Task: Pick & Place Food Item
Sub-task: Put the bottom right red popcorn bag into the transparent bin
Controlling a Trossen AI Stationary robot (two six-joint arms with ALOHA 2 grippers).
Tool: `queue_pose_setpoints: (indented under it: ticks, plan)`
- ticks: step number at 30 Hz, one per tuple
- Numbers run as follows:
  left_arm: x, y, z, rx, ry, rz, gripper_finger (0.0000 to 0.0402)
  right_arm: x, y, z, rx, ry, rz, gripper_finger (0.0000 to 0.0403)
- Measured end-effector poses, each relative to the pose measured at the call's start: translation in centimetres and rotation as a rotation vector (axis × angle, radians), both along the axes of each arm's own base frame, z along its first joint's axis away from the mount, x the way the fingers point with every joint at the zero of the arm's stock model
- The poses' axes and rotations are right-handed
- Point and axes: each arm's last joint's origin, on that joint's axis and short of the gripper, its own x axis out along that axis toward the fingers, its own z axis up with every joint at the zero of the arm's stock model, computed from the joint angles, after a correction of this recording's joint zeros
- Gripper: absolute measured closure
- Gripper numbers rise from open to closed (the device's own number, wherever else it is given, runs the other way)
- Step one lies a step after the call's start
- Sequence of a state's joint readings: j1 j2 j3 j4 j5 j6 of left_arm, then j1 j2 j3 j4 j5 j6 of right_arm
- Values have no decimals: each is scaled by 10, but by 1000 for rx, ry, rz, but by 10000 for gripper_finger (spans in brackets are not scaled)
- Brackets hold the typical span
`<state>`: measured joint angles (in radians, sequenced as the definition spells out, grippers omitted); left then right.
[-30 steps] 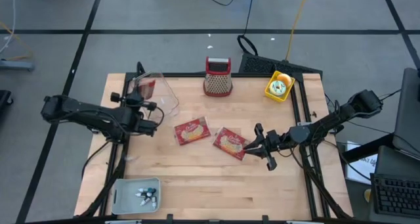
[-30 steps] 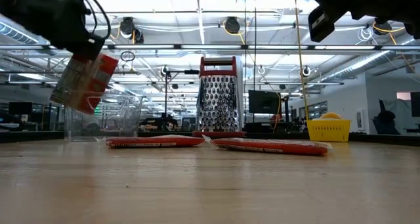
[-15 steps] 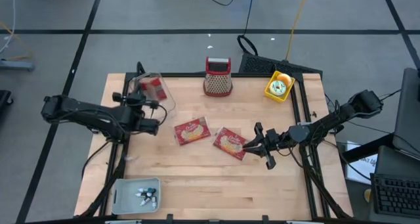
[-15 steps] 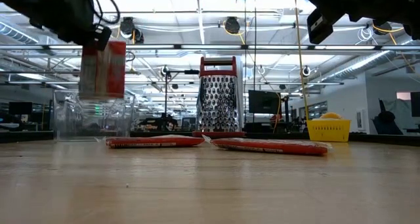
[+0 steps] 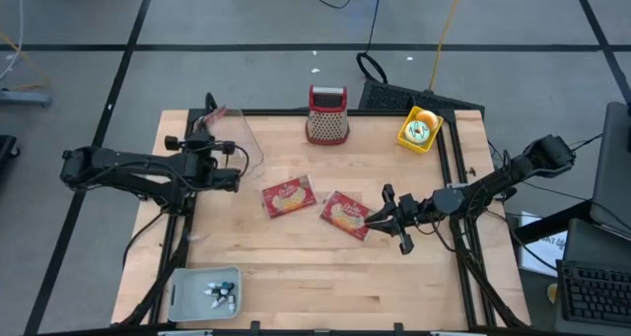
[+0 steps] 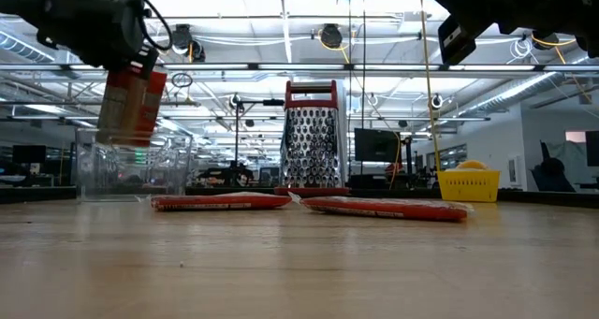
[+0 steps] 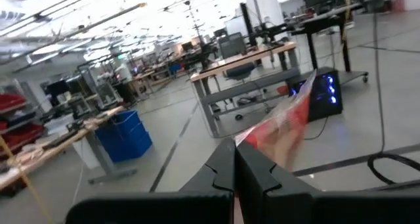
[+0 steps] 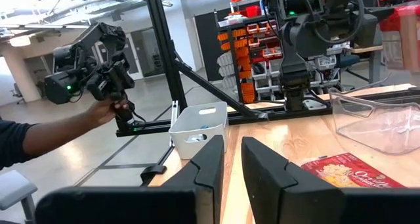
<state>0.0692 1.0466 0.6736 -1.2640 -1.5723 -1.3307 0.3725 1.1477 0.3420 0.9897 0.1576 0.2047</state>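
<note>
Holding: your left gripper has its fingers pressed together on a red food packet, raised off the desk near the far left corner.
Packet position: you see it in the low view hanging upright just above the clear plastic container, apart from the desk surface; in the left wrist view the packet sticks out past the closed fingers.
Container: it sits by the desk's far left edge, and the high view shows its clear wall just beside the left gripper.
White bin: you find it at the near left corner, with small items inside that are too small to tell.
Middle of desk: two more red packets lie flat, one left of the other, close but apart.
Grater: it stands upright at the far edge, behind the flat packets.
Yellow basket: it rests toward the far right corner.
Right gripper: your right gripper hovers high above the right-hand flat packet, its fingers narrowly parted and holding nothing.
Beyond the desk: a person's hand holds a black robot arm in the right wrist view.
</note>
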Motion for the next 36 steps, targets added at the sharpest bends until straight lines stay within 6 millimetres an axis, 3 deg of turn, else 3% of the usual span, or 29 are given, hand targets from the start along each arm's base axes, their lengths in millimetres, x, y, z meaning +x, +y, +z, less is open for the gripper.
queue_pose_setpoints:
  ticks: [9, 19, 30, 36]
  plan:
    - [13, 2, -29, -27, -129, 2, 402, 0, 0, 0, -2, 0, 1, 358]
    - [19, 7, -67, -188, -209, -44, 397, 0, 0, 0, 3, 2, 2, 358]
    - [23, 6, -75, -454, -247, -162, 361, 0, 0, 0, -2, 1, 2, 357]
    - [28, 5, -74, -518, -278, -220, 312, 0, 0, 0, 16, 5, 3, 358]
